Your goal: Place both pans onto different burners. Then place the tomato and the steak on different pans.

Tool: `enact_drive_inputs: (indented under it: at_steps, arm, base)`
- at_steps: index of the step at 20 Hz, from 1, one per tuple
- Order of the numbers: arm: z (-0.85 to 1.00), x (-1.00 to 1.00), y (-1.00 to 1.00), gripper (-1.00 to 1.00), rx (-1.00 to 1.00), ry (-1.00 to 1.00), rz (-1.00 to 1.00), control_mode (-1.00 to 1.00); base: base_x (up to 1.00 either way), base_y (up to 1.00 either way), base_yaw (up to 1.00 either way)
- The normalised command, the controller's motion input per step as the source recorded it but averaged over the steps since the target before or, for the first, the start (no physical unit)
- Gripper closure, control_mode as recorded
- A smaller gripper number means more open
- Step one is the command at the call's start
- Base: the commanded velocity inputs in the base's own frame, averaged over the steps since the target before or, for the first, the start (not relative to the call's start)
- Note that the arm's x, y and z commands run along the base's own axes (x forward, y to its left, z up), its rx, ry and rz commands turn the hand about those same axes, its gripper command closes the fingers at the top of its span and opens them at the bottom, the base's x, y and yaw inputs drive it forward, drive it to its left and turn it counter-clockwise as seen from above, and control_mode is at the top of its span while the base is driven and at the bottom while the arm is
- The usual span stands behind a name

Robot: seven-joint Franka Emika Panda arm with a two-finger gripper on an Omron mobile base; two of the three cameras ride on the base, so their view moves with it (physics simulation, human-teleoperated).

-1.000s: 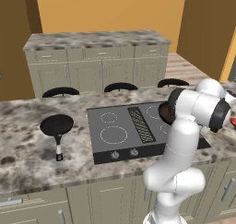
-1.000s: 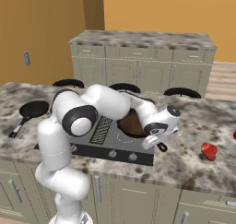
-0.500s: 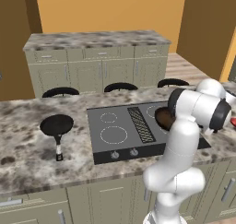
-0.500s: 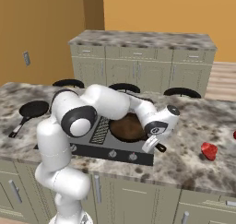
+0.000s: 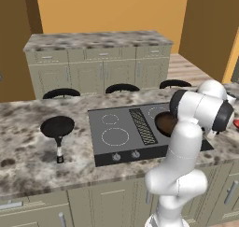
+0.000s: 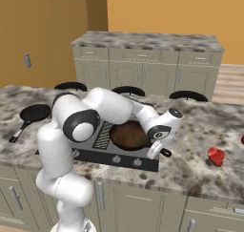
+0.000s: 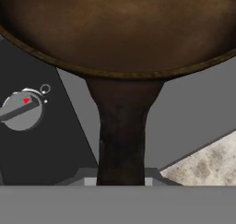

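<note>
Closed on the black handle of the brown pan (image 6: 129,134), the end effector (image 6: 159,149) was seen at the front right corner of the cooktop (image 5: 116,149), just above its edge. From the hand camera the handle (image 7: 122,135) was seen running straight down between the fingers, with the pan's bowl directly ahead of them; whether the pan rested on the glass or was held just above it could not be told. One knob (image 7: 20,110) with a red mark was seen to the left of the handle. The brown pan (image 5: 165,123) was placed over the right half of the cooktop, right of the ribbed centre strip (image 5: 142,126); it was round and shallow, with a dull brown inside and a thin dark rim. The all-black pan (image 5: 57,127) was left on the table (image 5: 28,160) well apart to the left of the cooktop, its long handle pointed toward the front edge. A red item (image 6: 216,156), glossy and small, was seen on the table far to the right of the end effector. Two white burner rings (image 5: 115,136) were shown bare on the cooktop's left half. The table was of mottled grey stone over pale green-grey cabinets; a second run of cabinets (image 5: 98,67) was set behind, against orange walls
</note>
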Motion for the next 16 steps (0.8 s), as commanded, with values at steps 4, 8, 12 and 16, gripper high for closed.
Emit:
enact_drive_inputs:
  at_steps: [4,8,12,16]
  arm:
    - [0.0,0.12,0.0,1.0,0.0,0.0,0.0,-1.0]
    - [0.0,0.14,-0.03,1.0,0.0,0.0,0.0,-1.0]
    - [0.0,0.07,-0.15,1.0,0.0,0.0,0.0,-1.0]
    - [0.0,0.0,-0.05,1.0,0.0,0.0,0.01,-1.0]
  base:
    - [0.0,0.0,0.0]
    - [0.0,0.0,0.0]
    - [0.0,0.0,0.0]
    - [0.0,0.0,0.0]
